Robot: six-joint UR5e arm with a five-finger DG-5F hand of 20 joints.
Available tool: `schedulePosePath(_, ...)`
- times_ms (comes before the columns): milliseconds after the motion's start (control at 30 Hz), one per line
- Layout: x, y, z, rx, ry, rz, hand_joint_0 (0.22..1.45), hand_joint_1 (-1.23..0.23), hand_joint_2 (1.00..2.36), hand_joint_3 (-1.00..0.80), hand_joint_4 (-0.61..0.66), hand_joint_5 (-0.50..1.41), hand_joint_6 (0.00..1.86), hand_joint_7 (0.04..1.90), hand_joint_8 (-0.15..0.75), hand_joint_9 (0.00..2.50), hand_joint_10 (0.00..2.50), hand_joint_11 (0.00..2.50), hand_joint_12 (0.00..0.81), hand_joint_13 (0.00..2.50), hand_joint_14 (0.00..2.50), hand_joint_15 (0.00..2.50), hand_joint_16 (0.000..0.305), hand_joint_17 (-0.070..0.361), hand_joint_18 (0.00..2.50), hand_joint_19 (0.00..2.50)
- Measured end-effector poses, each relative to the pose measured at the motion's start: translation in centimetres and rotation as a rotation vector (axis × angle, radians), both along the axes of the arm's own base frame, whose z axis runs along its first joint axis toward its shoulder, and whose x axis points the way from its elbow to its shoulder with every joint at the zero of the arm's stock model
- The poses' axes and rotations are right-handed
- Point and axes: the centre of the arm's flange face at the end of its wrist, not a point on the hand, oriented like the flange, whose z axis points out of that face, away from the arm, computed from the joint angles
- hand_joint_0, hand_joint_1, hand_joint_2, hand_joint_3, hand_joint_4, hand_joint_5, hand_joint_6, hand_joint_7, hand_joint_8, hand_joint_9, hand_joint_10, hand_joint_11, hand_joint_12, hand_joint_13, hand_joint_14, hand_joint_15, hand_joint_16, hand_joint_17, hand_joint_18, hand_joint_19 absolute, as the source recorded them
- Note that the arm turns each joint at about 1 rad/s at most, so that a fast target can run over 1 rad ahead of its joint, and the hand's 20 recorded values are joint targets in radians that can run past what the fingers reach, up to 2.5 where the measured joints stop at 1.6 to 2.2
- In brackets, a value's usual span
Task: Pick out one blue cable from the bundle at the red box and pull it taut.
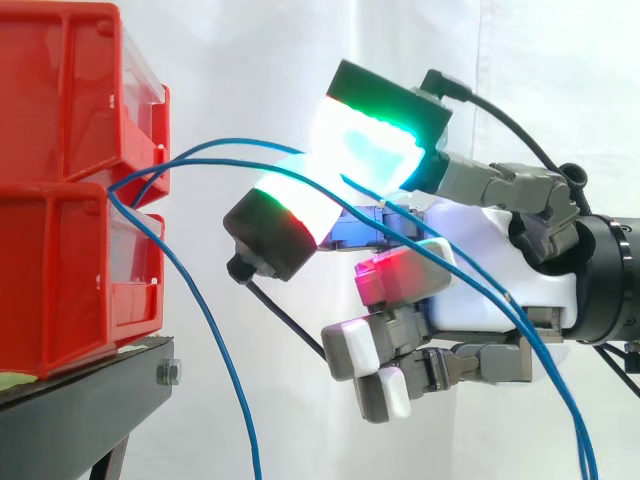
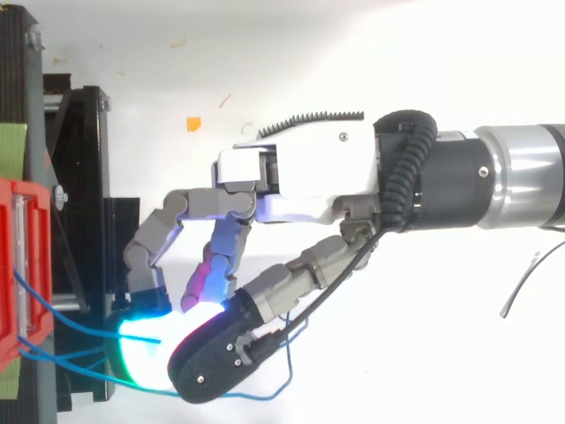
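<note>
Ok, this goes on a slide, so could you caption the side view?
Robot hand pinching one blue cable between glowing fingertips, beside stacked red bins on a black stand.

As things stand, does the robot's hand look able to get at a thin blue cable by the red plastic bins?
Likely yes: the hand seems to pinch one thin blue cable between its fingertips, beside the red bins; nothing blocks it.

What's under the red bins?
A black stand with a bolt; a green strip peeks out between them. One blue cable hangs beside it. The red bins cover part of the stand's top.
</note>
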Motion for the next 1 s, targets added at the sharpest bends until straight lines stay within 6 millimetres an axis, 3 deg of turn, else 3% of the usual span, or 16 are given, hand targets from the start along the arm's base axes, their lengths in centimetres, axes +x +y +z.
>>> schedulePosePath(467,-0.1,-0.2,-0.1,0.035,0.005,0.01,0.7,-0.82,1.02,-0.12,-0.3,-0.1,0.98,0.93,0.266,1.31,0.03,0.89,0.31,0.99,0.02,0.53,0.043,0.096,0.87,0.71)
schedulePosePath(1000,-1.3,-1.0,-1.6,-0.082,0.063,0.031,0.69,-0.82,1.02,-0.11,-0.29,-0.1,0.97,0.93,0.27,1.31,0.03,0.89,0.314,0.99,0.02,0.53,0.044,0.098,0.86,0.7)
